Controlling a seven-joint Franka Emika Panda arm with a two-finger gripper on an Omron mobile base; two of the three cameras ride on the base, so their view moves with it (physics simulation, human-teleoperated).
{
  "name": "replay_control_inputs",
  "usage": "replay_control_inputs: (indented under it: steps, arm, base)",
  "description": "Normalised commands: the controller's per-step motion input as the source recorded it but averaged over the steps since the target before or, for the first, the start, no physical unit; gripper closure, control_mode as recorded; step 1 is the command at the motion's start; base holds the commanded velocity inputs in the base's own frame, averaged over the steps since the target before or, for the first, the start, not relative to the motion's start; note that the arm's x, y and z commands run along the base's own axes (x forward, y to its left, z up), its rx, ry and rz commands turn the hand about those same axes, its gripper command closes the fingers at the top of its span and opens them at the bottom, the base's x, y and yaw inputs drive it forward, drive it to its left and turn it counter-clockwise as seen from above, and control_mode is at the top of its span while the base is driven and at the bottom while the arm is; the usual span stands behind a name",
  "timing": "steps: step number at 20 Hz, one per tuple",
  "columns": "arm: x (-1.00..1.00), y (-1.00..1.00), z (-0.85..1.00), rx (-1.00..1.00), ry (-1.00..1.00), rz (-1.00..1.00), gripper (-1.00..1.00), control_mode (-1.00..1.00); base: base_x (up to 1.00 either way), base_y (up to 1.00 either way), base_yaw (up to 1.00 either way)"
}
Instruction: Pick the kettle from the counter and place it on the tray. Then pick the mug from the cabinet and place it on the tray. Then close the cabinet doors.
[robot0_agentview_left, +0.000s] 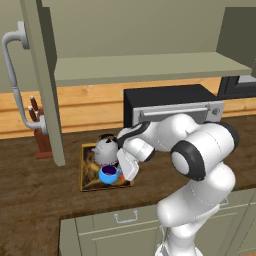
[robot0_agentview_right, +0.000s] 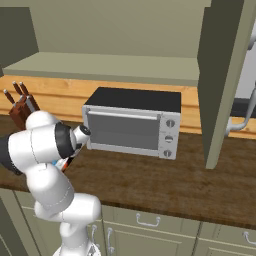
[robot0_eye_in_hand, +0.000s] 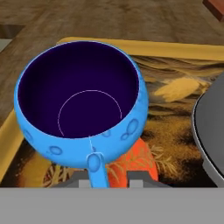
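Arm bent low over the tray, hand at the mug

The gripper (robot0_agentview_left: 120, 172) points down at the mug (robot0_agentview_left: 108, 174); its fingers stand on both sides of the mug handle, grip uncertain. The mug sits on the tray (robot0_agentview_left: 86, 182), the kettle (robot0_agentview_left: 105, 149) just behind.

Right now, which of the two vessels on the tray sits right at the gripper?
The blue mug, its handle between the fingertips; the silvery kettle stands beside it on the tray, farther off.
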Motion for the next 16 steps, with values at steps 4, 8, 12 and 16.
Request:
replay_control_inputs:
  steps: [4,8,12,16]
  arm:
    - [0.00,0.00,0.00,0.00,0.00,0.00,-1.00,-1.00]
    - [0.00,0.00,0.05,0.00,0.00,0.00,-1.00,-1.00]
    - [-0.12,0.00,0.18,0.00,0.00,0.00,-1.00,-1.00]
    - [-0.06,0.00,0.02,0.00,0.00,0.00,-1.00,-1.00]
  base:
    - [0.00,0.00,0.00]
    - [0.00,0.00,0.00]
    - [0.00,0.00,0.00]
    - [0.00,0.00,0.00]
